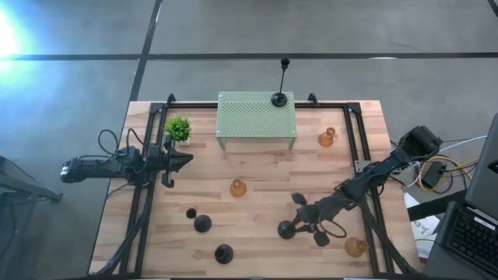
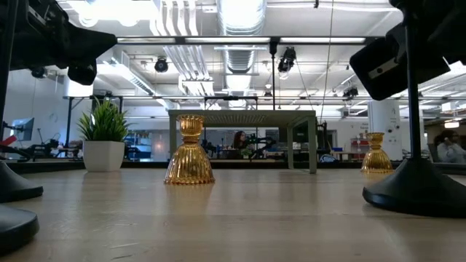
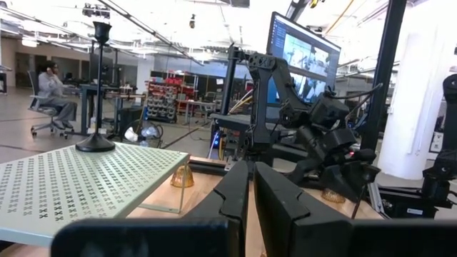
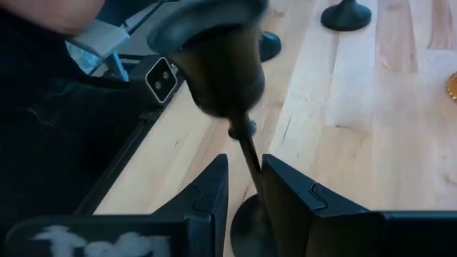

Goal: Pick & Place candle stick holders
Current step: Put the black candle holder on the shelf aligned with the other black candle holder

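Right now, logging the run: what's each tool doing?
Left tool: shut, holding nothing, waiting beside the plant.
Right tool: part open around a black candle holder's stem, not yet gripping it.

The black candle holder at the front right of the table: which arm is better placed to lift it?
The right. The right gripper is already around the black candle holder's stem, while the left gripper waits beside the potted plant, far away.

- Tall black holder (image 1: 279, 99): upright on the stand's back right corner.
- Black holder (image 1: 287, 229): near the table's front edge, right of centre, stem between gripper fingers.
- Two black holders (image 1: 203, 224): front left.
- Amber holders: centre (image 1: 238, 187), back right (image 1: 327, 138), front right corner (image 1: 355, 247).
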`<control>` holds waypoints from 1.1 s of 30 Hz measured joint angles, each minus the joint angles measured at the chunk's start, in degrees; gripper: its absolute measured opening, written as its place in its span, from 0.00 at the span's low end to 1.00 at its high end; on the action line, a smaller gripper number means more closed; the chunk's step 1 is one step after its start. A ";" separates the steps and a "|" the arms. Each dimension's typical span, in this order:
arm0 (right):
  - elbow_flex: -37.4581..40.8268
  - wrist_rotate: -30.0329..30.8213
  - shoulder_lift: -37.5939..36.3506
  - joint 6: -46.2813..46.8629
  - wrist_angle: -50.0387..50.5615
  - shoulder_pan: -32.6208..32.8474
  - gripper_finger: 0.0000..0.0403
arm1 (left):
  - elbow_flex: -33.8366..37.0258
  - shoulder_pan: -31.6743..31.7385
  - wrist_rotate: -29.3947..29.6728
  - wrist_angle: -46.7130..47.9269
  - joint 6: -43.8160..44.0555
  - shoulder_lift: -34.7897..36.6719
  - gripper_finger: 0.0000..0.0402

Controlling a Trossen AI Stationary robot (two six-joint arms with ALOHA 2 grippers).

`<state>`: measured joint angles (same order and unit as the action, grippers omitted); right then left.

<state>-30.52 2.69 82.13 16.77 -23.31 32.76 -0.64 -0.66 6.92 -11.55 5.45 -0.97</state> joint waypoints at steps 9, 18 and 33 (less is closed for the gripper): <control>0.04 0.43 0.09 -0.66 -0.04 -0.03 0.18 | 0.02 -0.01 0.00 0.01 -0.02 0.00 0.07; 0.17 3.73 0.04 -2.16 -1.66 -0.03 0.04 | 0.00 0.02 0.00 0.00 -0.03 0.00 0.07; -25.46 25.20 -4.15 -1.26 29.54 -16.38 0.03 | 0.02 0.01 0.02 -0.39 0.42 0.02 0.07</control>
<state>-55.98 27.90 77.98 15.50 6.23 16.38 -0.62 -0.65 6.94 -11.94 5.87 -0.96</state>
